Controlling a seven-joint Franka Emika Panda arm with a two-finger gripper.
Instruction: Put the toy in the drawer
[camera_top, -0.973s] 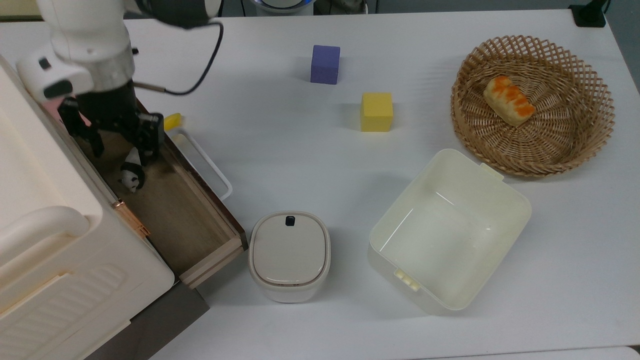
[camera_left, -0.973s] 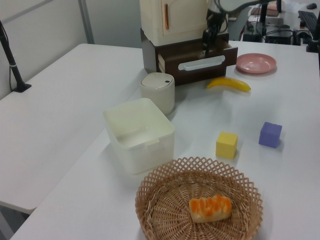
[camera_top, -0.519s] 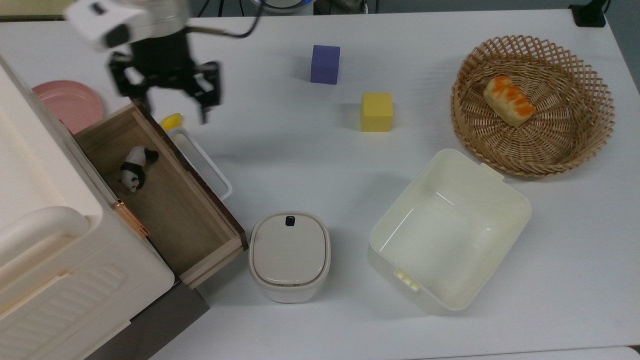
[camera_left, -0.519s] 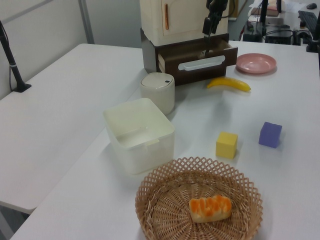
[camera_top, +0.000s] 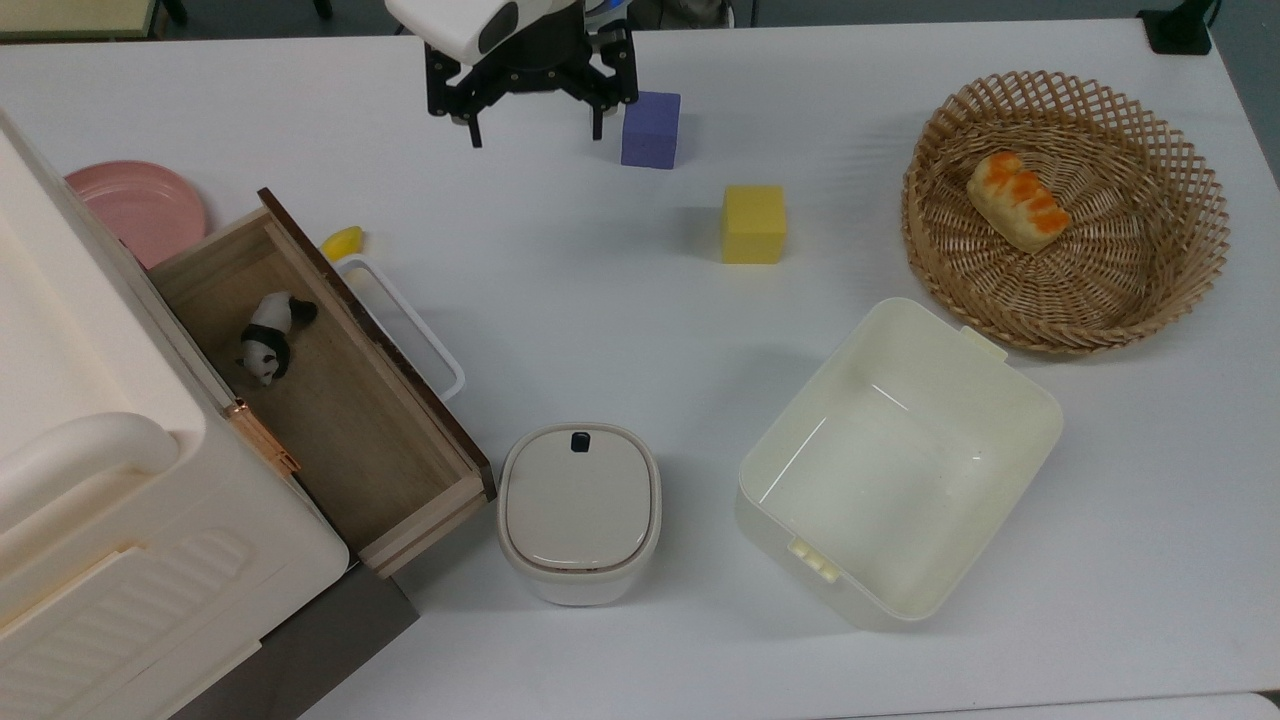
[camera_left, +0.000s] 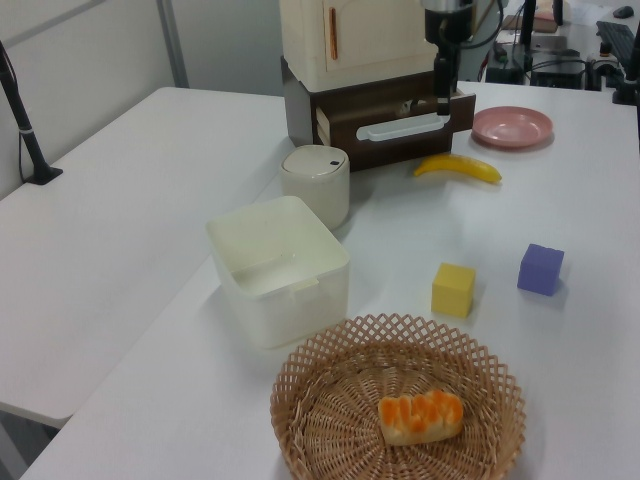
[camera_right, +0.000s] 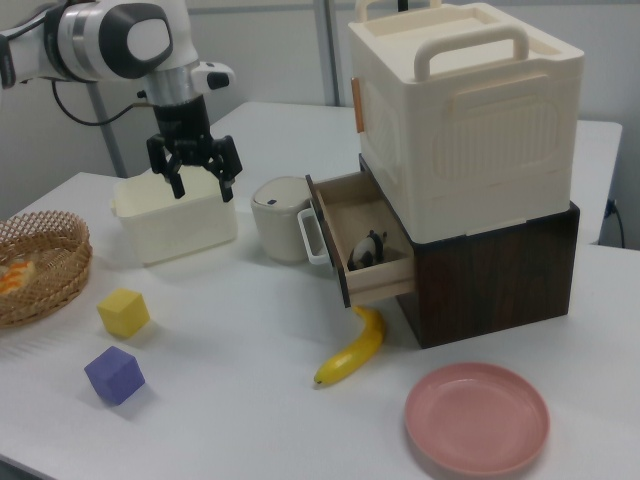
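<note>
The toy, a small black-and-white panda, lies on its side on the wooden floor of the open drawer, near the end under the cabinet. The right view shows the toy inside the drawer too. My gripper hangs open and empty above the table, far from the drawer toward the top view's upper right, just left of the purple cube. In the right view the gripper is in the air in front of the cream bin.
A yellow cube sits mid-table. A wicker basket holds a bread piece. The cream bin and a lidded white pot stand near the front. A banana and pink plate lie by the drawer.
The gripper has risen out of the drawer and swung toward the top view's upper right, beside the purple cube. The toy stays lying in the drawer.
</note>
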